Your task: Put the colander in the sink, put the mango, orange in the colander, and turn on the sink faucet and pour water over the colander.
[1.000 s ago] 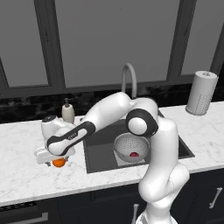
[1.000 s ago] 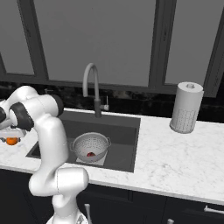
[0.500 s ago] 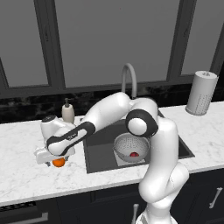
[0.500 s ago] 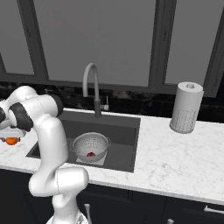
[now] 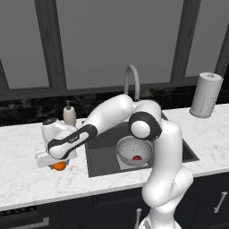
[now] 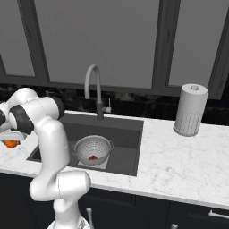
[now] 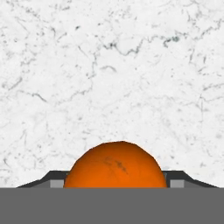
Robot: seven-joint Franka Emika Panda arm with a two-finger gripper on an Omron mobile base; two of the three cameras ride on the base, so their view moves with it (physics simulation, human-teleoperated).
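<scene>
Jaws flank bright round orange (image 7: 115,165) on marble counter (image 7: 109,65), can't tell if pinching

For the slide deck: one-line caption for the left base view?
Gripper lowered over the orange on the marble counter; mango already in the colander in the sink.

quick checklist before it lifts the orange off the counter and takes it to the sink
1. Orange sits between the gripper fingers: ok.
2. Fingers firmly clamped on the orange: cannot tell.
3. Colander sits in the sink: ok.
4. Mango lies in the colander: ok.
5. Room left in the colander for the orange: ok.
6. Sink faucet running: not ok, no water visible.
</scene>
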